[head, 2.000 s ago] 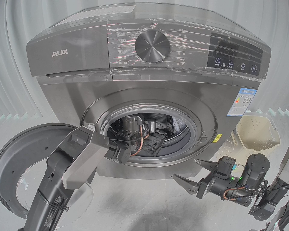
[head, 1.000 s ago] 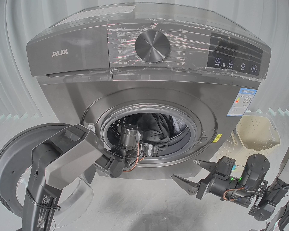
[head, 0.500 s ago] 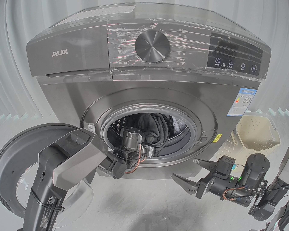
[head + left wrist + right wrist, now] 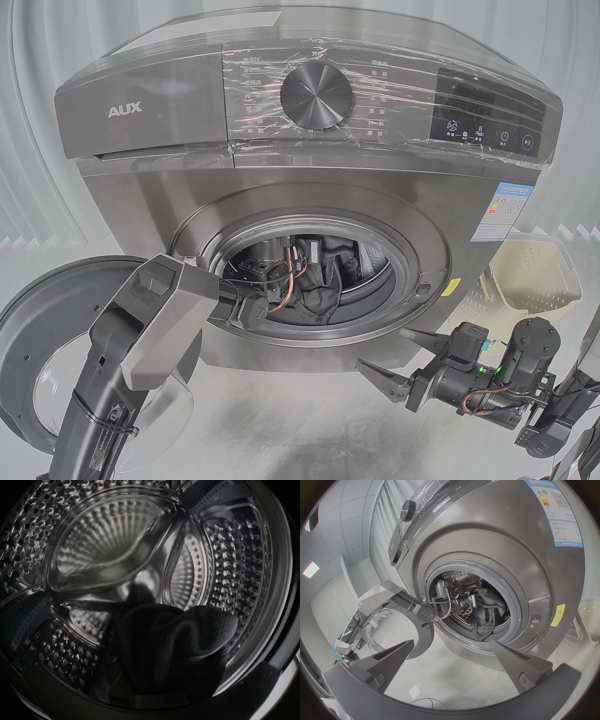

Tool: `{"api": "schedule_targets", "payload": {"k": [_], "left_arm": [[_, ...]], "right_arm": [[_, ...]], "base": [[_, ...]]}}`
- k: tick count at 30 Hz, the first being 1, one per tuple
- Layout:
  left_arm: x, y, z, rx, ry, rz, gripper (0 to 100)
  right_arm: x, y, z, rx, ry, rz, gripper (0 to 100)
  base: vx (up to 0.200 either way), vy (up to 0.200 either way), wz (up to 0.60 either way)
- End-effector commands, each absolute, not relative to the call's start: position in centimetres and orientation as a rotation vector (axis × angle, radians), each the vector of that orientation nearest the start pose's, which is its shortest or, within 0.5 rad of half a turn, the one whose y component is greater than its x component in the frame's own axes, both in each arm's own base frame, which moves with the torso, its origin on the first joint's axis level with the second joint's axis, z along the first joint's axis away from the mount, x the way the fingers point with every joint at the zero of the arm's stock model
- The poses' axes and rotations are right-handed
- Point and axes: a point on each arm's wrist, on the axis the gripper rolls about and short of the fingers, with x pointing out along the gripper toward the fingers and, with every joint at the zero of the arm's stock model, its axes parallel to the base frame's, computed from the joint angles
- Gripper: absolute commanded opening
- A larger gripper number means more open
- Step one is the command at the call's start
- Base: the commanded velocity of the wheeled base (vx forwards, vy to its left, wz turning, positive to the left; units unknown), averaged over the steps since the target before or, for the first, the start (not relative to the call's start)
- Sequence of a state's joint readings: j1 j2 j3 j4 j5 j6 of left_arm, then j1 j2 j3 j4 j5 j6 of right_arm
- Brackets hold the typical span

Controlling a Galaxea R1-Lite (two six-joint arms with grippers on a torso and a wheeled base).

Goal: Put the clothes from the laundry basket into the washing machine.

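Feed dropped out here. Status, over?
Left gripper inside drum. Right gripper open, empty, below the opening. Dark garment in drum, draped over its lip. Door wide open.

We see the washing machine (image 4: 156, 206) filling the upper and middle of the head view, its door (image 4: 37, 331) swung out at lower left. The left arm (image 4: 169, 306) crosses from lower left into the drum (image 4: 103, 542), where a garment (image 4: 315, 294) lies just inside the mouth. The laundry basket (image 4: 537, 281) stands at the right edge beside the machine; the right claw (image 4: 381, 350) hangs at lower right, before the machine and apart from it.
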State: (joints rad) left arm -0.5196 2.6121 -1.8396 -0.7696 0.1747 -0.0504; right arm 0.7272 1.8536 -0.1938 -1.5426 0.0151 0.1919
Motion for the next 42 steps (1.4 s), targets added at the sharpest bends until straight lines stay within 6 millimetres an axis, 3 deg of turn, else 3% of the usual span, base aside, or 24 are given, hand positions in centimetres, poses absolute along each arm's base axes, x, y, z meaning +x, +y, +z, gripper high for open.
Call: {"api": "schedule_targets", "payload": {"k": [1, 7, 8, 14, 17, 23, 31, 42], "left_arm": [[49.3, -25.7, 7.2, -0.075, -0.039, -0.293, 0], [49.4, -25.8, 6.5, -0.071, -0.024, -0.294, 0], [49.4, -25.8, 6.6, -0.072, -0.023, -0.294, 100], [48.7, -25.8, 6.2, -0.056, 0.037, -0.297, 100], [46.9, -26.0, 6.9, -0.025, 0.104, -0.303, 100], [44.8, -26.4, 6.3, 0.046, 0.208, -0.295, 100], [42.0, -25.6, 4.9, 0.146, 0.331, -0.309, 100], [38.8, -23.9, 5.0, 0.261, 0.463, -0.396, 100]], "right_arm": [[18.3, 16.4, 9.6, 0.144, 0.18, 0.728, 100], [18.3, 16.4, 9.6, 0.144, 0.18, 0.728, 100], [18.3, 16.4, 9.6, 0.144, 0.18, 0.728, 100], [18.4, 16.4, 9.6, 0.145, 0.181, 0.728, 100], [18.4, 16.4, 9.6, 0.146, 0.178, 0.728, 100], [18.4, 16.4, 9.6, 0.146, 0.179, 0.728, 100], [18.4, 16.4, 9.6, 0.146, 0.178, 0.728, 100], [18.4, 16.4, 9.6, 0.145, 0.177, 0.729, 100]], "base": [[0.0, 0.0, 0.0], [0.0, 0.0, 0.0], [0.0, 0.0, 0.0], [0.0, 0.0, 0.0], [0.0, 0.0, 0.0], [0.0, 0.0, 0.0], [0.0, 0.0, 0.0], [0.0, 0.0, 0.0]]}}
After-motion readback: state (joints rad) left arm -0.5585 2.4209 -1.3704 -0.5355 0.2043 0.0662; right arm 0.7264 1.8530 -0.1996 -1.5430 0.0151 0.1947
